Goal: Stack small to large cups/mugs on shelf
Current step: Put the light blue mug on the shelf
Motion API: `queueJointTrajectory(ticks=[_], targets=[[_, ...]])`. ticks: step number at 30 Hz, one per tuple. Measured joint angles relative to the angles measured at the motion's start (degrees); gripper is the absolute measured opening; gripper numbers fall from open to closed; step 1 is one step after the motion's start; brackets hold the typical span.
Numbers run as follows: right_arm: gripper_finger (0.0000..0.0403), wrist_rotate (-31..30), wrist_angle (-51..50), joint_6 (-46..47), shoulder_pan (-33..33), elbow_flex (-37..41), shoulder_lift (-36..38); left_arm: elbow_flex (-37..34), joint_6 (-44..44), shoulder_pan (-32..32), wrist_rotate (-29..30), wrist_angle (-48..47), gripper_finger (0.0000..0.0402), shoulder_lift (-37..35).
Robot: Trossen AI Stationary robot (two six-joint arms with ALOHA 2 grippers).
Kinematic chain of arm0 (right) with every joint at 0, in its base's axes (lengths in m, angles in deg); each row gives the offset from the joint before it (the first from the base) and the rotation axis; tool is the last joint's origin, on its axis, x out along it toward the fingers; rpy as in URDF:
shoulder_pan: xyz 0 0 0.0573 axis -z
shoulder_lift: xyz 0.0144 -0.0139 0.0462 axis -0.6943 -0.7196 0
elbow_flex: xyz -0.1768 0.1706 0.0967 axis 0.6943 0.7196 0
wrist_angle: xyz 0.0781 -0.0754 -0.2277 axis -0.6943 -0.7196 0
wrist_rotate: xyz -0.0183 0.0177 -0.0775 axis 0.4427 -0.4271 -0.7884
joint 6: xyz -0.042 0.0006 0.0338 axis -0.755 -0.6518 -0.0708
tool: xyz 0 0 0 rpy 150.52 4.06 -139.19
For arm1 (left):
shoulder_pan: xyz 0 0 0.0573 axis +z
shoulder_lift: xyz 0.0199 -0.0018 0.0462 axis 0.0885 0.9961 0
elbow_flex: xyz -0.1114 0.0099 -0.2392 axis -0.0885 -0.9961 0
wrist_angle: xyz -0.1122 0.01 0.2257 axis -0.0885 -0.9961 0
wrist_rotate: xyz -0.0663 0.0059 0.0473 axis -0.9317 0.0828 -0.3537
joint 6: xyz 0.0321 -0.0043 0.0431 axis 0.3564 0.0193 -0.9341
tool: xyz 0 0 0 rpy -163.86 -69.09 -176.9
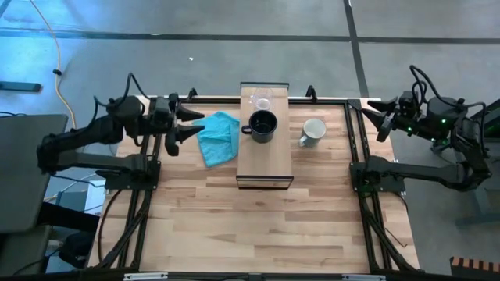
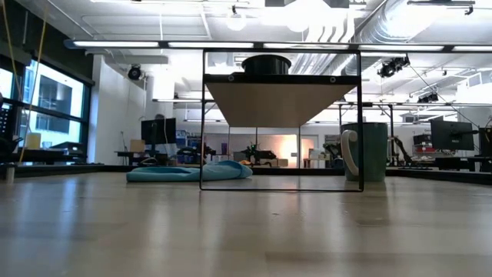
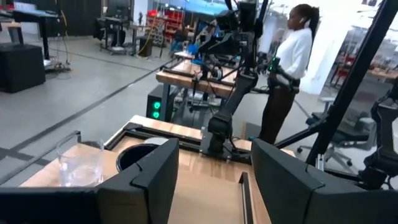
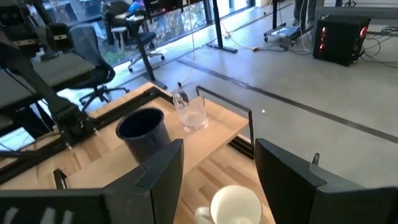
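A light-wood shelf (image 1: 265, 160) stands at the table's middle far side. On it a small clear glass cup (image 1: 261, 100) stands at the far end and a black handled mug (image 1: 262, 126) just nearer. A white handled mug (image 1: 313, 131) stands on the table right of the shelf. My left gripper (image 1: 190, 126) is open and empty above the table's far left, left of the shelf. My right gripper (image 1: 372, 118) is open and empty above the table's far right edge. The glass cup (image 3: 81, 163) and black mug (image 3: 134, 155) show in the left wrist view.
A crumpled teal cloth (image 1: 219, 137) lies on the table between my left gripper and the shelf. The near half of the table (image 1: 258, 226) is bare wood. A person (image 3: 287, 68) stands in the room beyond the table, seen in the left wrist view.
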Motion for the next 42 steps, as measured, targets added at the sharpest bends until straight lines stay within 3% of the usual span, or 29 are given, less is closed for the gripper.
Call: queueJointTrajectory(ticks=[5, 14, 26, 33, 36, 42], targets=[[0.0188, 2.22, -4.07, 1.0, -0.02, 0.0, 0.0, -5.07, 2.36, 0.0, 0.01, 0.44, 0.0191, -2.74], [0.0188, -0.77, -14.61, 16.23, 0.0, 0.8, -0.19, -9.18, 4.75, 0.0, 0.0, 0.47, 0.0191, -3.92], [0.0188, -3.02, -8.31, 26.62, 0.13, 17.15, -4.02, -13.22, 6.09, 0.0, -1.09, -0.26, 0.0191, -6.02], [0.0188, -3.02, -3.39, 29.8, 4.63, 20.2, -8.18, -18.42, 9.0, -0.02, -0.28, -0.1, 0.0191, -12.07], [0.0188, 0.01, -4.23, 33.03, 8.83, 19.55, -10.47, -20.22, 10.31, -0.02, 0.36, -0.13, 0.0191, -14.94], [0.0188, 12.37, -5.87, 34.11, 17.22, 16.63, -17.19, -23.67, 12.87, -0.02, 0.42, -0.1, 0.0191, -18.96]])
